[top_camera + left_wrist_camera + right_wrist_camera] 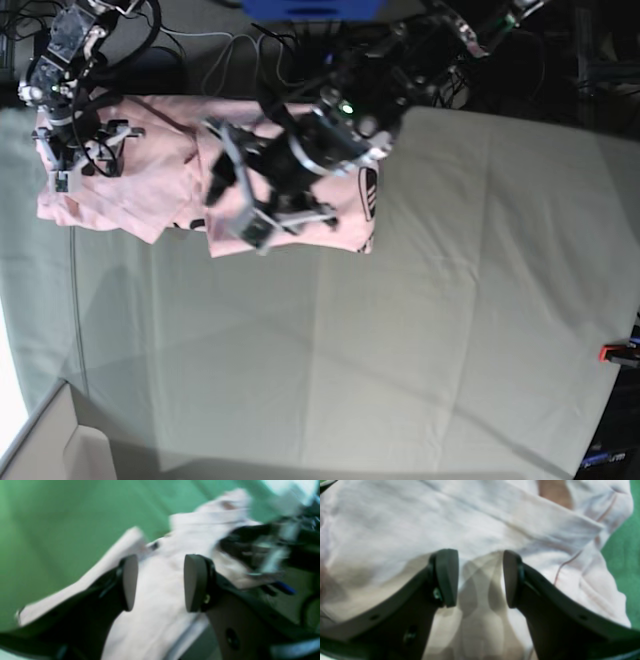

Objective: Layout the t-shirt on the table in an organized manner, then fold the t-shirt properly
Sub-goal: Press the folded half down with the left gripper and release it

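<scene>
T-shirt [480,525] beneath both arms' parted fingers [446,577]

My left gripper [160,582] jaws apart, nothing btwn pads. Pink t-shirt [162,600] below, frame center. Green table [62,517] upper left. Other arm [262,545] blurred, right.

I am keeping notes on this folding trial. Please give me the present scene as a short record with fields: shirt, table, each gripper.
shirt: pale pink t-shirt, crumpled with layers overlapping, from the left to the middle of the table
table: grey-green cloth cover, creased
left gripper: jaws apart over the shirt, nothing between them; image blurred
right gripper: jaws apart just above the shirt's fabric, nothing gripped
fold: not yet done; shirt not laid flat
</scene>
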Motion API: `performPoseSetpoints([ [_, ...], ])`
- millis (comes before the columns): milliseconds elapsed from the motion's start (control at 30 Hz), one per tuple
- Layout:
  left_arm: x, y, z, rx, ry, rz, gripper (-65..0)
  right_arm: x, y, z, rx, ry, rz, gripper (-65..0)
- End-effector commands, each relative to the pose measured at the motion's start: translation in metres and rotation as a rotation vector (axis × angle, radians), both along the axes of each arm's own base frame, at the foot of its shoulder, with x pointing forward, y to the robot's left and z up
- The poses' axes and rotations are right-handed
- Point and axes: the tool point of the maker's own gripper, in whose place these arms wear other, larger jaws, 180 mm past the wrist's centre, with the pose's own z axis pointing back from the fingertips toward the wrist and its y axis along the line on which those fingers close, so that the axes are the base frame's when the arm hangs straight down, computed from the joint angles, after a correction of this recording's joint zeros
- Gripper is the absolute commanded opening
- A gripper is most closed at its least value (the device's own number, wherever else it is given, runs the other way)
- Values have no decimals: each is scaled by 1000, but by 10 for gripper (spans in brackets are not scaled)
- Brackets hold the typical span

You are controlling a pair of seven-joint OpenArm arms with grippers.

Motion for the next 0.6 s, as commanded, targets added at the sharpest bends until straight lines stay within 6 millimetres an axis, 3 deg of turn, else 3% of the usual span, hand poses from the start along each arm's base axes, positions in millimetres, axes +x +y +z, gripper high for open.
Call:
performPoseSetpoints([
  [0,12,2,1,-7,-10,25,-406,8,-6,11,-18,-45,-1,-358],
  [100,14,14,-40,57,77,65,-501,8,-6,11,-18,-45,-1,-358],
  [233,8,11,-71,113,152,40,-546,9,-6,11,-17,-45,1,-358],
  [433,-34,-30,-82,173,135,-169,-546,9,-6,11,-18,-48,0,-358],
  [567,-58,-44,-85,197,127,-263,-546,10,-7,12,-20,-51,1,-358],
])
